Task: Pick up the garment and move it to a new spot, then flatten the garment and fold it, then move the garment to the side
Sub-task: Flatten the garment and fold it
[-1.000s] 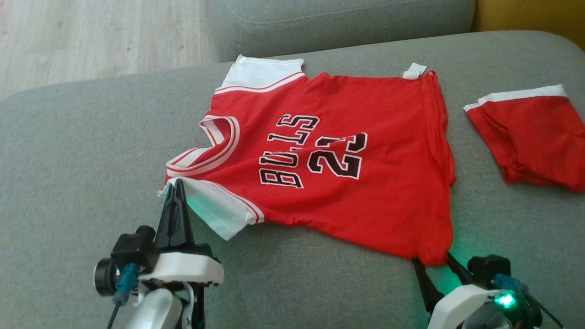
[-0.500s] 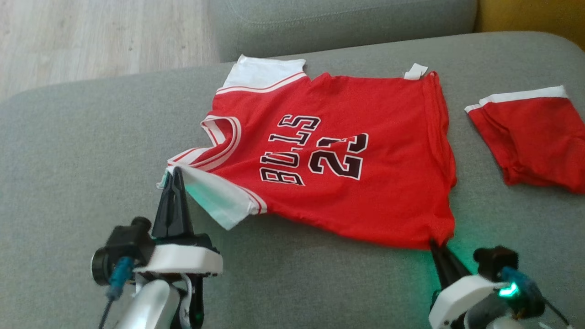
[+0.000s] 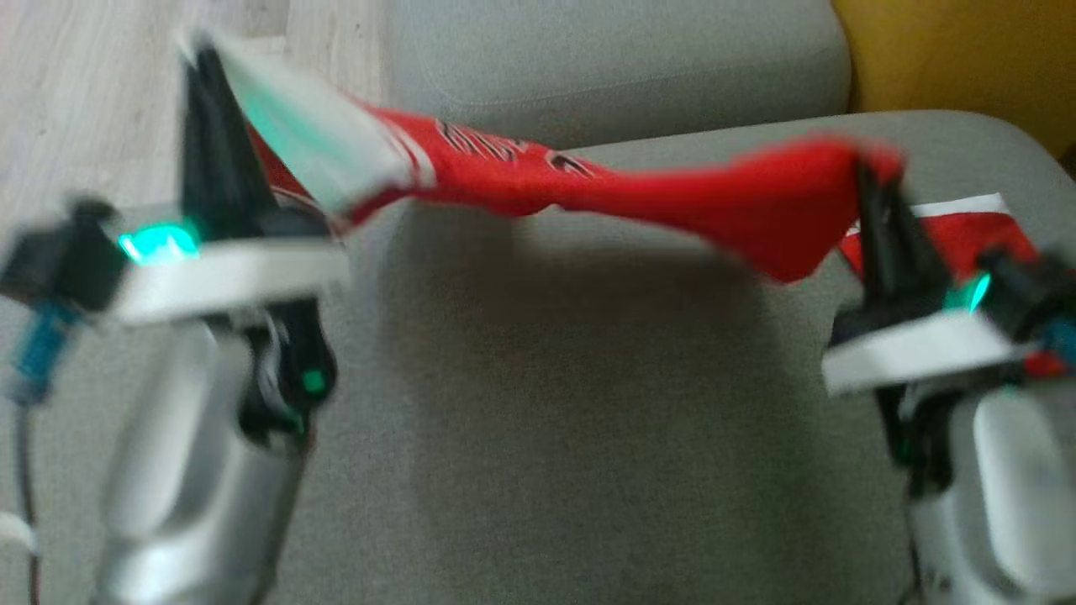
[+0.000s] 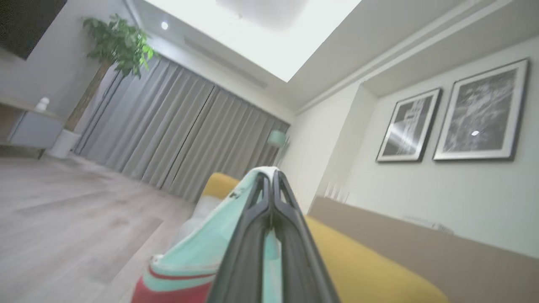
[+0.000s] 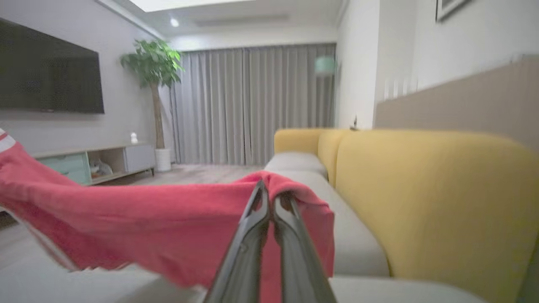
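A: How many garments?
B: I count two: one jersey [image 3: 672,197], one pair of shorts [image 3: 996,239].
A: And grippers?
B: Two, my left gripper [image 3: 200,71] and right gripper [image 3: 867,176]. Beyond them I see two prints [image 4: 407,126] [image 4: 480,111], one plant [image 5: 153,63], one TV [image 5: 46,75].

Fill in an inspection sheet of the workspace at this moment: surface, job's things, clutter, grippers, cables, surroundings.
Surface: grey fabric sofa seat, shadowed under the raised garment.
Job's things: red fabric jersey with white sleeves and black lettering, held in the air clear of the seat, stretched between both grippers, sagging in the middle.
Clutter: smaller red garment with a white band, lying on the seat beyond the right gripper, partly hidden.
Grippers: left gripper shut on the jersey's white sleeve; right gripper shut on a red edge.
Cables: blue-plugged cable at the left wrist camera, hanging loose.
Surroundings: pale wooden floor, yellow sofa back, grey curtains, potted plant, wall television.
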